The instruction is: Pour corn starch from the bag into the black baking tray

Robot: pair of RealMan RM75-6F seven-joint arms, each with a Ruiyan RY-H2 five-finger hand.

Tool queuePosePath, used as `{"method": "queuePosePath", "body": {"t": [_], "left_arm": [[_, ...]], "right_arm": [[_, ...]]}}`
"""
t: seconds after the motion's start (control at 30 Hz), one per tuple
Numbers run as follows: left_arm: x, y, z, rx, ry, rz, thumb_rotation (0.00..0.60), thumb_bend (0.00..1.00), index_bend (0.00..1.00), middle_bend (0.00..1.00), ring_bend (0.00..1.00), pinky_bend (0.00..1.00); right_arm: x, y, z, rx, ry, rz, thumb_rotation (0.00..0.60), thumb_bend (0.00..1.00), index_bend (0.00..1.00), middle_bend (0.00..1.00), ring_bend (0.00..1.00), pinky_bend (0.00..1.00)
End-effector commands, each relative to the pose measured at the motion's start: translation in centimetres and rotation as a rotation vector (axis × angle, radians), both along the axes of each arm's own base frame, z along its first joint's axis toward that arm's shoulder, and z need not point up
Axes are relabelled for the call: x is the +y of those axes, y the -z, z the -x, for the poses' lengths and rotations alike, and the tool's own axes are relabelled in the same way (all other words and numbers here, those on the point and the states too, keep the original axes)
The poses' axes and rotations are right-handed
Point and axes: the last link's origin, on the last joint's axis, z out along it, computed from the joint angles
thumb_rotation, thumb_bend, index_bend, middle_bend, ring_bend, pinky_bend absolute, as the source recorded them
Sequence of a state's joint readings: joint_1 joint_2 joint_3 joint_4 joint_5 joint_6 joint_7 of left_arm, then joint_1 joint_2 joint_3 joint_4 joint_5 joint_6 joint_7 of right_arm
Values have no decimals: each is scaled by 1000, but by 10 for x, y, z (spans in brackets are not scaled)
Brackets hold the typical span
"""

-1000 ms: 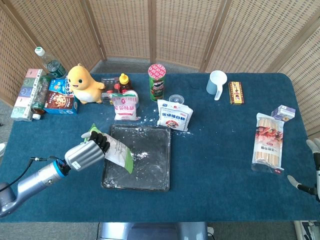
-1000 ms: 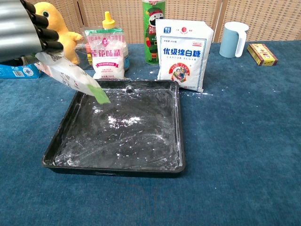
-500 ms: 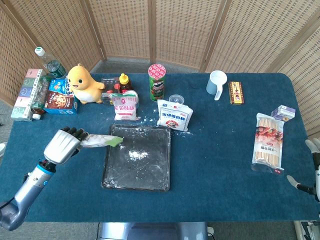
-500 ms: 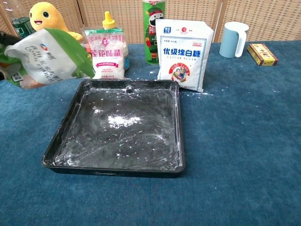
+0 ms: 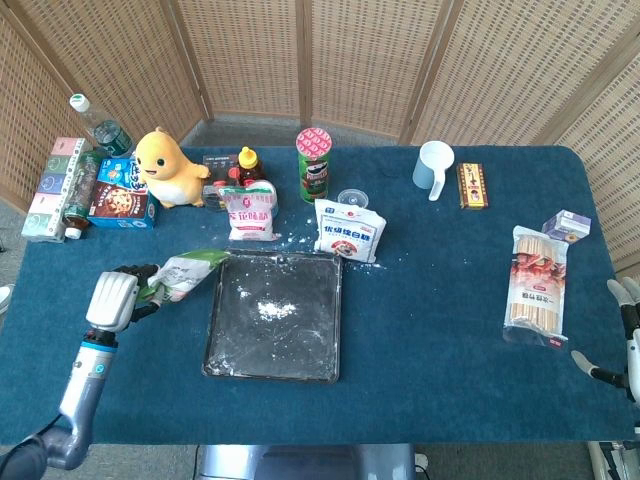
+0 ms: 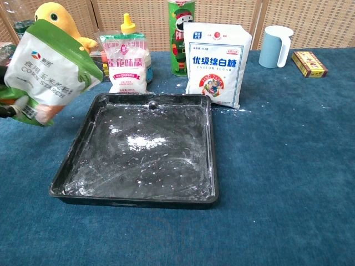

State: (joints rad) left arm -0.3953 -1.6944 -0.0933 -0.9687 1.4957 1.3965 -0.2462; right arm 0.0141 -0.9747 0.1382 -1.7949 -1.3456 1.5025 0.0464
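My left hand [image 5: 115, 297] grips a white and green corn starch bag [image 5: 182, 274] left of the black baking tray [image 5: 325, 330]. In the chest view the corn starch bag [image 6: 47, 72] stands tilted above the table, its top leaning toward the tray's [image 6: 209, 160] far left corner; only the hand's fingertips show at the left edge there. A small heap of white powder [image 6: 143, 142] lies in the middle of the tray, with dust smeared over the bottom. My right hand [image 5: 625, 330] hangs at the table's right edge, fingers spread, holding nothing.
Behind the tray stand a white sugar bag [image 6: 217, 57], a smaller white bag [image 6: 128, 65], a green chip can [image 6: 182, 33], a yellow plush toy [image 5: 168, 168] and boxes [image 5: 122, 195]. A blue cup [image 5: 433, 166] and a packet of sticks [image 5: 537, 287] lie to the right.
My left hand has pulled the bag back from over the tray to the left and turned it from tipped downward to nearly upright. The powder heap stays in the tray.
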Motion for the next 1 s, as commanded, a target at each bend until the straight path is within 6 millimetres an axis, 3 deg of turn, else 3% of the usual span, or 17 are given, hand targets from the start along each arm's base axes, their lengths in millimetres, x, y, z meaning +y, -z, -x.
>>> {"method": "queuePosePath", "body": {"t": [0.03, 0.07, 0.17, 0.23, 0.33, 0.77, 0.87, 0.9, 1.0], "left_arm": [[-1, 14, 2, -33, -31, 44, 600, 430, 615, 471, 457, 443], [-1, 17, 3, -36, -36, 63, 600, 414, 566, 412, 415, 406], [-4, 21, 4, -55, -48, 122, 600, 313, 296, 171, 240, 263], [-7, 20, 6, -71, -48, 158, 600, 173, 115, 43, 133, 178], [-12, 13, 6, -105, -25, 137, 600, 16, 5, 0, 64, 133], [-36, -25, 13, -118, 15, 87, 600, 0, 0, 0, 37, 78], [-45, -46, 27, 18, -25, 80, 600, 0, 0, 0, 37, 59], [-50, -63, 39, 116, -74, 49, 600, 0, 0, 0, 37, 53], [-60, -87, 36, 166, -134, 14, 600, 0, 0, 0, 37, 42]], "right_arm": [[0, 0, 0, 0, 1, -2, 600, 51, 0, 0, 0, 0], [0, 0, 0, 0, 1, -4, 600, 51, 0, 0, 0, 0], [0, 1, 0, 1, 0, -7, 600, 51, 0, 0, 0, 0], [0, 1, -1, 1, -1, -7, 600, 51, 0, 0, 0, 0], [0, 0, 0, 1, 0, -3, 600, 51, 0, 0, 0, 0], [1, 2, -2, 5, -2, -11, 600, 51, 0, 0, 0, 0], [1, 1, -2, 5, -2, -8, 600, 51, 0, 0, 0, 0], [1, 1, -2, 7, -2, -7, 600, 50, 0, 0, 0, 0], [1, 1, -2, 11, -3, -4, 600, 50, 0, 0, 0, 0]]}}
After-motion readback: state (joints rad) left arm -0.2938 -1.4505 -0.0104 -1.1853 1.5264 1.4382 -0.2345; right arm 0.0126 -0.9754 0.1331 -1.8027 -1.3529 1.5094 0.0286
